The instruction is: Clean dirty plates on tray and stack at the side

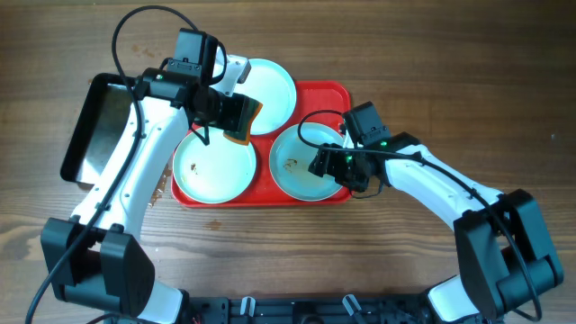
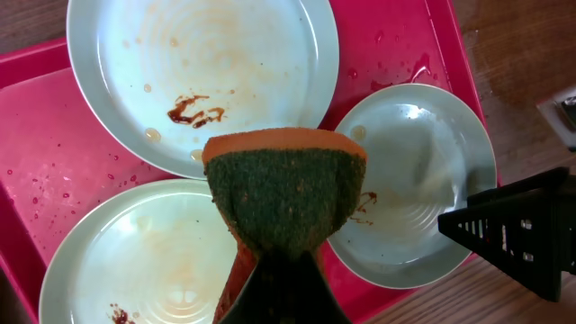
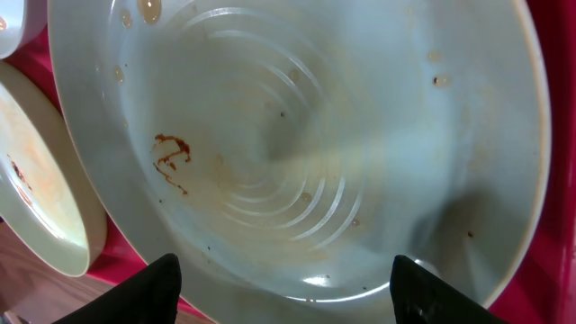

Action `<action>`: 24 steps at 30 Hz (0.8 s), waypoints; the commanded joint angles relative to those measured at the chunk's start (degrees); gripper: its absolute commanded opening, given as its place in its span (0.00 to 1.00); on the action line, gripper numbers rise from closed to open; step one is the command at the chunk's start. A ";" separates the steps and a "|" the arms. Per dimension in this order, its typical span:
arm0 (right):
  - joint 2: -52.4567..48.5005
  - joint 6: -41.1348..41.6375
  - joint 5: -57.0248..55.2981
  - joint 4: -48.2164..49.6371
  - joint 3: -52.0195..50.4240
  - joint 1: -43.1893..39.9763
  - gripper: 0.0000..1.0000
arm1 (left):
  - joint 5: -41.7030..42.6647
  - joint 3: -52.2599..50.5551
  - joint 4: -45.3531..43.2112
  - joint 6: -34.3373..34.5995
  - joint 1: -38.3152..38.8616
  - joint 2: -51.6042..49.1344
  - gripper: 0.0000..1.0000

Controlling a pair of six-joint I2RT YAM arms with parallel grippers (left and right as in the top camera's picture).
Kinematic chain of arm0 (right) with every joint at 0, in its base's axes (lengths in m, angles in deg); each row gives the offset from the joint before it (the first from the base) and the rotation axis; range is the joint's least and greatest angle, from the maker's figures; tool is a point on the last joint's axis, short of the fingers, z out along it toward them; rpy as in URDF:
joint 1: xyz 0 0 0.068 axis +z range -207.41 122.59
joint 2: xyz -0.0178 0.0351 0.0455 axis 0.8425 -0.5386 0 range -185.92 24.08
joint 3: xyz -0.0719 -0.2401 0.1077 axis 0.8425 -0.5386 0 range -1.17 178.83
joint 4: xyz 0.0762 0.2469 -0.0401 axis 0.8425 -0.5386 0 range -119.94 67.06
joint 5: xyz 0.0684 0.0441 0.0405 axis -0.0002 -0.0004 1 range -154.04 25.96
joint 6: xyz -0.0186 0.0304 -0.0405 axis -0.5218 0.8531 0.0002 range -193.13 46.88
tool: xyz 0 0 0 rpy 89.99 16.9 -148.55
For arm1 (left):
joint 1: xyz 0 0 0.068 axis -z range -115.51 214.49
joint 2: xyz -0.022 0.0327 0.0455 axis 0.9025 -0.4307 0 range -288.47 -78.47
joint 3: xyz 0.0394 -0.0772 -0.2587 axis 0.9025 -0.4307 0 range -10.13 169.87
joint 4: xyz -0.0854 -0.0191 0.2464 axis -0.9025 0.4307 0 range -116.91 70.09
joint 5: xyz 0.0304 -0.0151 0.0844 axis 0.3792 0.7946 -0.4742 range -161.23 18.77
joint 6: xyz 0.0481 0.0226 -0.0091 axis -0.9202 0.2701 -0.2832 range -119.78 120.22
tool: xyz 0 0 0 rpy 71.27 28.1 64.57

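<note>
Spread right pincer (image 3: 292, 292) hangs over the smudged plate (image 3: 297, 153) beneath it. The left pincer (image 2: 283, 281) pinches a sponge (image 2: 283, 189). Next, I judge, it should clamp the rim.

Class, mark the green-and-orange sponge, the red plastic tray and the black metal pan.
Green-and-orange sponge (image 2: 283, 193), left wrist view, middle of its green face.
Red plastic tray (image 1: 328, 97), overhead view, bare far-right corner.
Black metal pan (image 1: 99, 130), overhead view, its shiny floor.

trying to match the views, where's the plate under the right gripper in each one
overhead: plate on the lower right of the red tray.
left wrist: plate at right, beside the sponge.
right wrist: plate fills the frame.
shared landmark: the brown smear on it.
</note>
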 commanded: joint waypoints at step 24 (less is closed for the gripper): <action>-5.81 6.97 -8.72 -16.94 11.52 0.24 0.63 | -0.39 1.33 -0.61 0.76 0.13 0.61 0.04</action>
